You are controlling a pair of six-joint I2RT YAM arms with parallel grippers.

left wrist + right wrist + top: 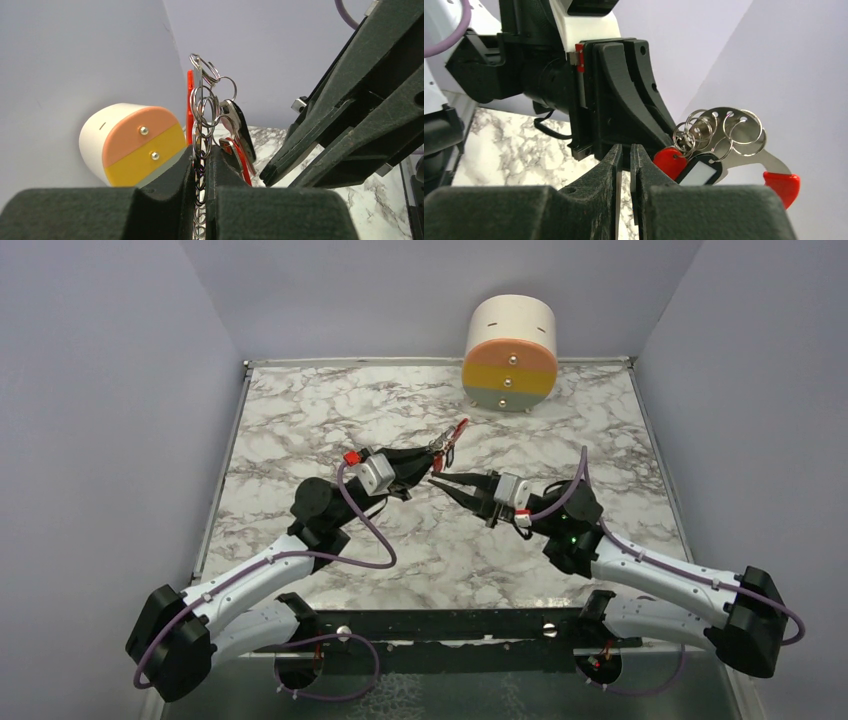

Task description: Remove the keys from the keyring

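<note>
While both arms reach inward over the marble worktop [300, 430], one white drum [510, 352] sits at its far edge, its flat face turned toward them and banded in three colours, orange, yellow and grey-green, with three small knobs down the middle. Near the centre the two grippers come tip to tip. The left gripper [201, 150] has its jaws pinched tight on the silver plate of the keyring [200, 105], which stands up out of them. The right gripper [625, 147] sits just beside it, jaws drawn to a thin slit with nothing between them. One red clip [781, 182] curves off the keyring's far end. Two keys hang from the bunched split rings on the side facing the right gripper: a red-headed key [670, 161] and a dark-headed key [699, 172] with a pale panel, lying against each other. The rings overlap too much to count.
</note>
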